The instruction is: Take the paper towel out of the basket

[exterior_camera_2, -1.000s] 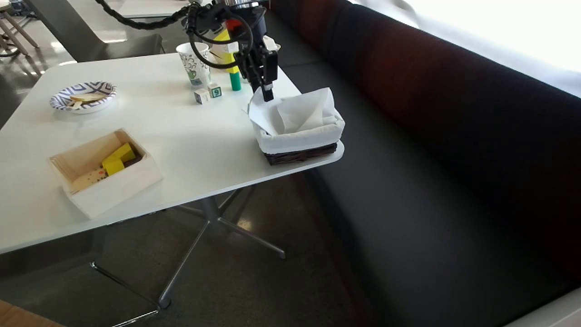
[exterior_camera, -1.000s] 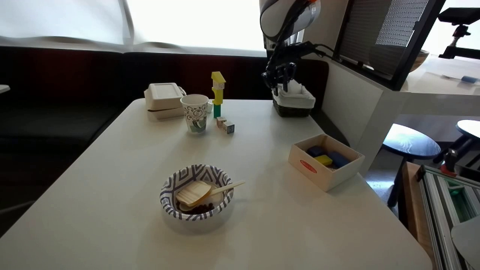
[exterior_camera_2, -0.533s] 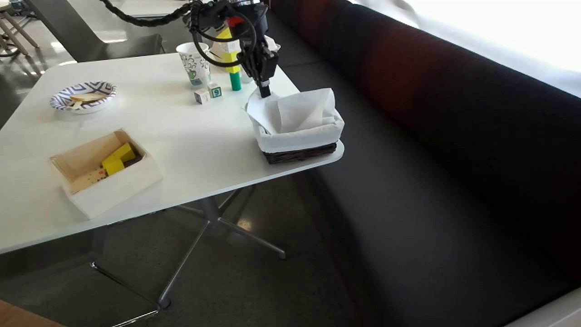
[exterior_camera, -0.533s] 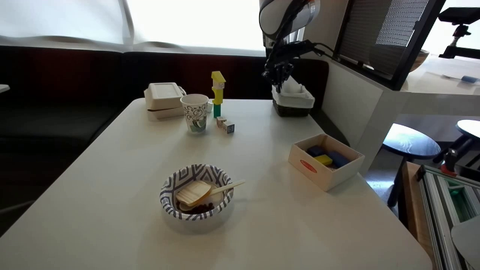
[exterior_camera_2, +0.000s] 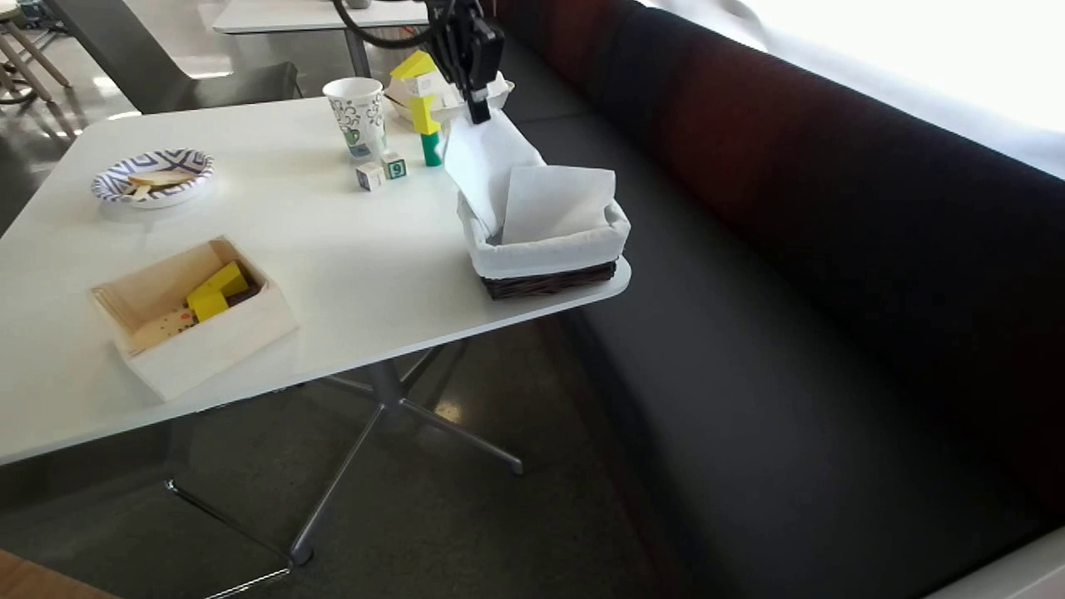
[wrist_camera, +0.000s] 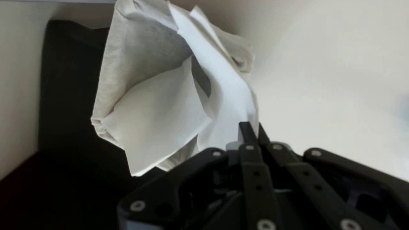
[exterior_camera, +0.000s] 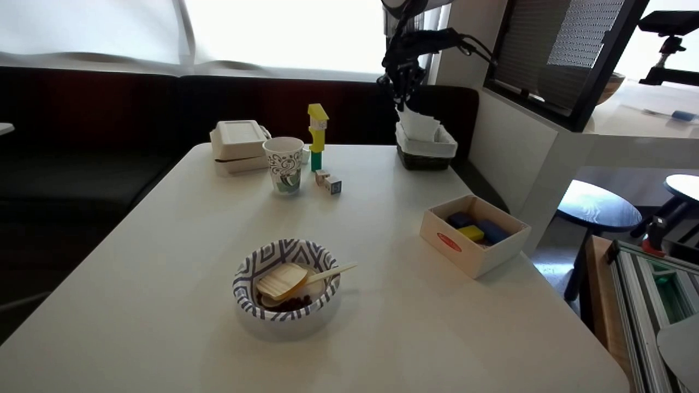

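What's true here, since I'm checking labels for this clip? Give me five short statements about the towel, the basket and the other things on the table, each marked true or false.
1. The fingers are closed on the paper towel. True.
2. The paper towel is wholly clear of the basket. False: its lower part is down inside the basket.
3. The patterned cup stands upright on the table. True.
4. The wooden box lies upside down. False: its open side faces up.
5. A handle reaches over the rim of the bowl. True.
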`<move>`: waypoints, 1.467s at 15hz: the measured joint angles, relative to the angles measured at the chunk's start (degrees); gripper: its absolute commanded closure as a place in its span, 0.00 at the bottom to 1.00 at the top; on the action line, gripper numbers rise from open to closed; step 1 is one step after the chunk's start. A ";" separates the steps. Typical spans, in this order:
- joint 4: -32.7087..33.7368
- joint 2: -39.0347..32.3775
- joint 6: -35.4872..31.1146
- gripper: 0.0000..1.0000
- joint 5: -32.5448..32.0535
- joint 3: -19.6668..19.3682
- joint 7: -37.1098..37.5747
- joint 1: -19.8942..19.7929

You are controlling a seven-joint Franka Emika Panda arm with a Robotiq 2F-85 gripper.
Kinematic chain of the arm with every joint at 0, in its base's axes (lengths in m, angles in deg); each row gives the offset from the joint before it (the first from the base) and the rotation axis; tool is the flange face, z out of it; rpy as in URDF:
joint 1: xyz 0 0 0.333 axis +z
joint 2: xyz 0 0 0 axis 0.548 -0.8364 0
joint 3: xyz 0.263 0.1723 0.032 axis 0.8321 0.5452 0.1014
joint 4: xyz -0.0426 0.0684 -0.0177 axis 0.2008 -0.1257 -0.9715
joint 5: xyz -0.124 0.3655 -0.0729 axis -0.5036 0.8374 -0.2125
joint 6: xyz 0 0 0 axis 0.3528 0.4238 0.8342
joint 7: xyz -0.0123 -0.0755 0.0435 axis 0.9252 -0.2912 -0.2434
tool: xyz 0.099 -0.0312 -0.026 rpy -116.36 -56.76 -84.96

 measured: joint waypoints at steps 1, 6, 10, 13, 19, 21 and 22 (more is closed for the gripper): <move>-0.22 1.57 0.01 1.00 0.27 0.29 -0.34 0.04; -3.83 8.52 -6.09 1.00 -4.33 1.00 -2.19 2.10; -7.69 9.48 -15.70 0.99 -16.20 0.53 1.33 5.38; -8.39 9.17 -16.97 0.99 -17.86 0.24 2.17 6.08; -8.26 8.78 -21.70 1.00 -25.16 -1.87 3.56 6.59; -7.94 7.72 -27.08 1.00 -33.54 -4.18 6.36 7.12; -7.59 6.98 -29.48 1.00 -38.07 -5.53 8.45 7.54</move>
